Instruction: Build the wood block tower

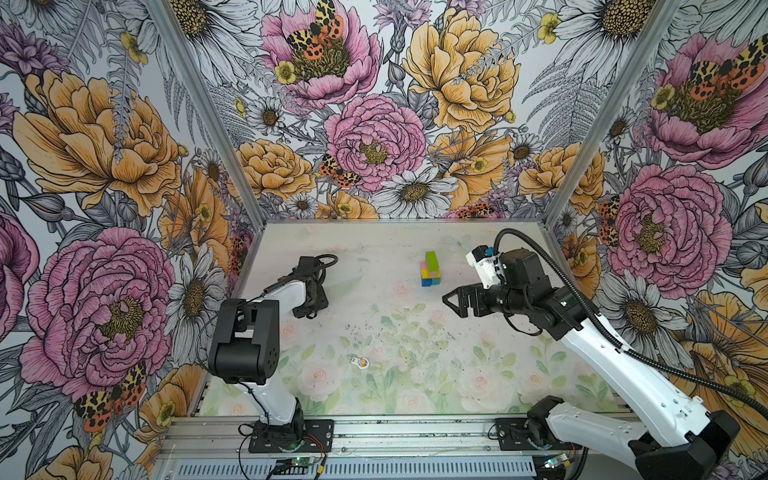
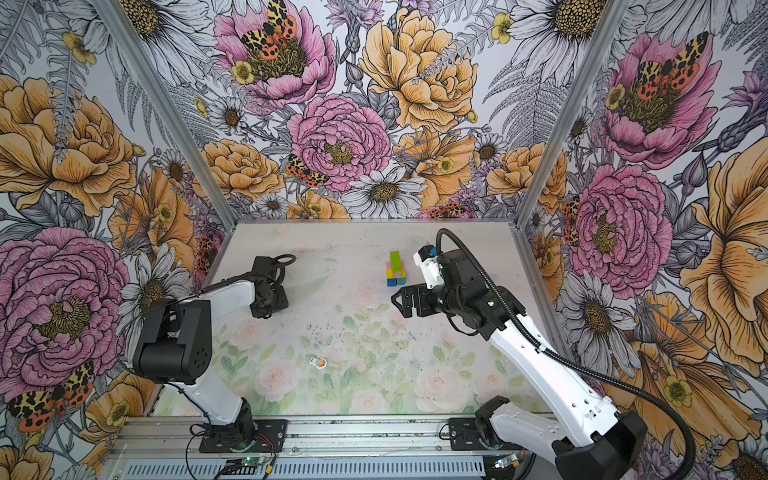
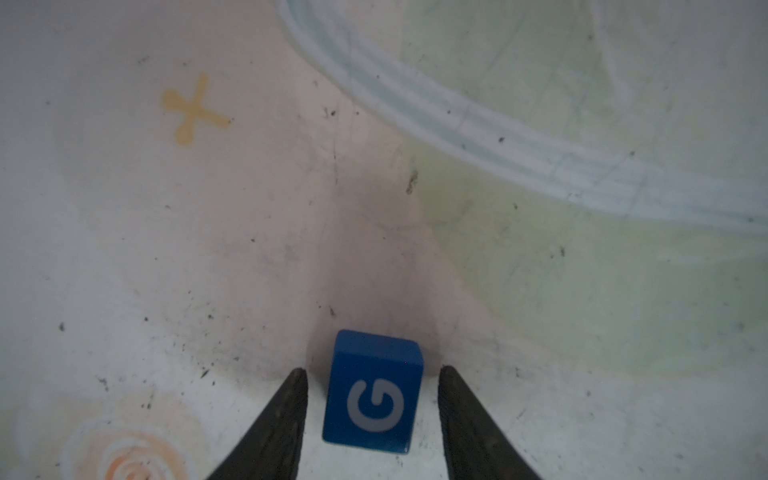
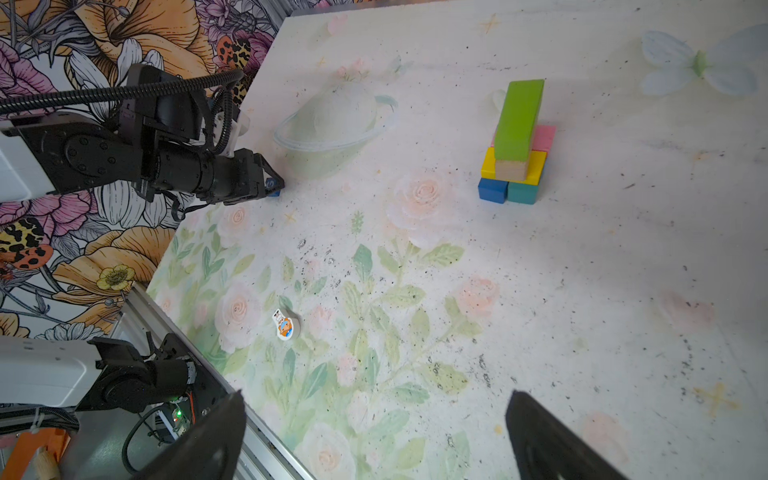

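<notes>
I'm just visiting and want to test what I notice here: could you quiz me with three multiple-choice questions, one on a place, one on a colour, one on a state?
1. Where is the blue cube?
A on the tower
B between the left gripper's fingers
C beside the sticker

2. What colour is the tower's topmost block?
A green
B red
C black

3. How is the right gripper?
A shut on a block
B open, holding nothing
C resting on the tower

Answers:
1 B, the left wrist view shows a finger on either side.
2 A, the green brick lies on top.
3 B, its fingers stand wide over bare table.
</notes>
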